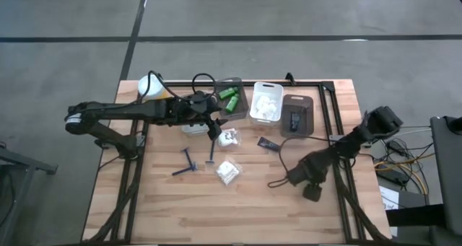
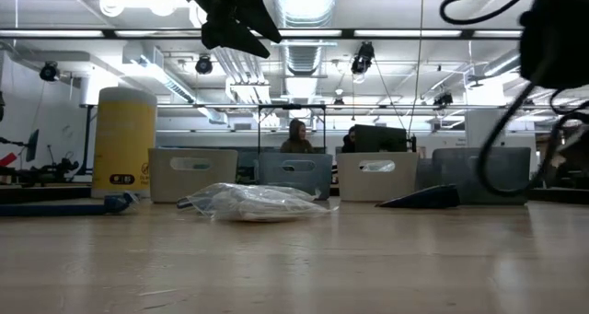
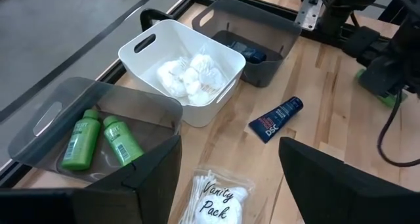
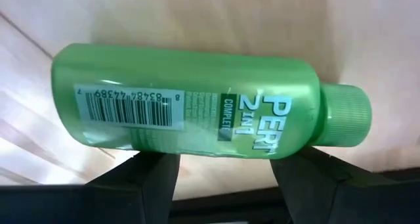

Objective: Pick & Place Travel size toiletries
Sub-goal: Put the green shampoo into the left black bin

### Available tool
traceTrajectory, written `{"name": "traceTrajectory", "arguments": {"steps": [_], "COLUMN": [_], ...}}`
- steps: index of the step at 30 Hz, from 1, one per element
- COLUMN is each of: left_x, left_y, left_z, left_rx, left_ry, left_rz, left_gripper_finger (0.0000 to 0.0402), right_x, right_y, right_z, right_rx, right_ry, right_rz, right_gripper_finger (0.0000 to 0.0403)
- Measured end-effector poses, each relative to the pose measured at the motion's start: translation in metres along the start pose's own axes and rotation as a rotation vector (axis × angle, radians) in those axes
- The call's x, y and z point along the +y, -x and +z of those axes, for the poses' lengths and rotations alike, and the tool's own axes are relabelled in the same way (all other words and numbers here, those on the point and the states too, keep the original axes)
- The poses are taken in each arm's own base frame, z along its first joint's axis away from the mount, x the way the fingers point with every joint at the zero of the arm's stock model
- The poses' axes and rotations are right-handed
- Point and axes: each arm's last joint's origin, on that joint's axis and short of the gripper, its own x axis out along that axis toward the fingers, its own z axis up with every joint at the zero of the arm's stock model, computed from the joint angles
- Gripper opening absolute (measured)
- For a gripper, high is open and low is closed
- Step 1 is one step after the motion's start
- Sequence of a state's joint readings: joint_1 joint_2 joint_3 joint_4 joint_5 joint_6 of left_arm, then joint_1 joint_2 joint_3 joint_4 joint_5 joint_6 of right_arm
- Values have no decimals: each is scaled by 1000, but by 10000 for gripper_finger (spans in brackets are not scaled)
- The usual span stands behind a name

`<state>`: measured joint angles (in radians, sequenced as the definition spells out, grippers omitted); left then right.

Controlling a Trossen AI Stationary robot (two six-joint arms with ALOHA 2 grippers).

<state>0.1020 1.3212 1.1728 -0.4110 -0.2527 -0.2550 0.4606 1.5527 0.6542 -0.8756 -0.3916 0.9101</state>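
As far as I can see, left pincer [image 1: 214, 128]: released, fingers [image 3: 151, 178] spread wide, nothing held; it hovers over the white "Vanity Pack" packet [image 3: 216, 199] mid-table.
Right pincer [image 1: 312, 188]: pointed down at the table's right side, jaws apart; green tube [image 4: 197, 106] lies crosswise just past its tips. I see no clamp on it and can't tell if they touch.
Table [image 1: 166, 210]: light wood.
Loose toiletries: second white packet [image 1: 228, 172] nearer the front, three dark blue razors [image 1: 189, 163] beside it, black sachet [image 3: 275, 119] near the bins.
Grey bin [image 3: 39, 115]: two green tubes [image 3: 98, 142] inside.
White bin [image 3: 141, 43]: white packets [image 3: 187, 76] inside.
Dark bin [image 1: 297, 100]: dark item inside, I can't make it out.
Yellow canister [image 2: 124, 139]: upright at the back left.
Room: low view shows ceiling lights and seated people [image 2: 299, 134] behind the bins.
Hidden: from above, the right pincer covers its tube; the right wrist view shows its own fingers up to the tube's lower edge.
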Motion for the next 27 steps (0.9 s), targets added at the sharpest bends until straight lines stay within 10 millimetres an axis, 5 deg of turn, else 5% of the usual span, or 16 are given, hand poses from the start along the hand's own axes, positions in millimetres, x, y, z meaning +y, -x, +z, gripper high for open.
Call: {"name": "traceTrajectory", "arguments": {"steps": [14,27], "left_x": [0,0], "left_y": [0,0], "left_z": [0,0], "left_rx": [0,2], "left_ry": [-17,-36], "left_rz": [0,-7], "left_gripper_finger": [261,261], "right_x": [8,35], "right_y": [40,68], "right_z": [58,129], "right_rx": [-232,-283], "right_ry": [70,269], "right_rz": [-24,-78], "right_gripper_finger": [220,221]}}
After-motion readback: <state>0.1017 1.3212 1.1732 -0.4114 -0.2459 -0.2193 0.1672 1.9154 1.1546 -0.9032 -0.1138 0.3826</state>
